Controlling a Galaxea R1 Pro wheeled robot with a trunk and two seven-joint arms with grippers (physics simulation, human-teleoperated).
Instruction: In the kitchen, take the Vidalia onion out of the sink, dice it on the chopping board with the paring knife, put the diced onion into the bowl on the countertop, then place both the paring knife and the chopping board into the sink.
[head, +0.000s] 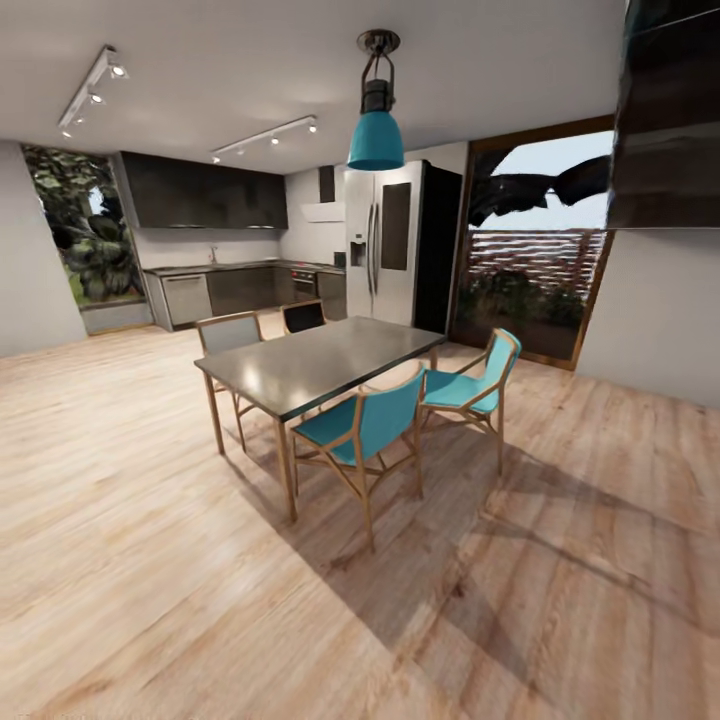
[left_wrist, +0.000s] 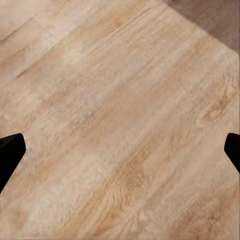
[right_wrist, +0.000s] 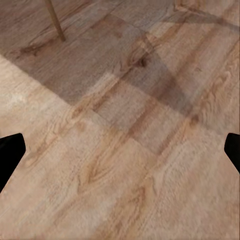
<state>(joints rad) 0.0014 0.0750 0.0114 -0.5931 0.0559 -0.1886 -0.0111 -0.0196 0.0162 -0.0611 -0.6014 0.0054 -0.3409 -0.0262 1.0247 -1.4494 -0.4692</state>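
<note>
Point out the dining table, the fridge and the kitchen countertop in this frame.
dining table (head: 330, 365): head view, on its dark glossy top.
fridge (head: 385, 245): head view, on its steel door.
countertop (head: 215, 267): head view, on the worktop's front edge.

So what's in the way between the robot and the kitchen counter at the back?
In the head view, the dining table with teal chairs stands on the wood floor before the countertop.

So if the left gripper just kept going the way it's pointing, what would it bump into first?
Most likely the pale wood floor. The left gripper has its fingertips spread wide with nothing between them, and bare floorboards lie straight ahead. How far off the floor is can't be told from this view.
</note>
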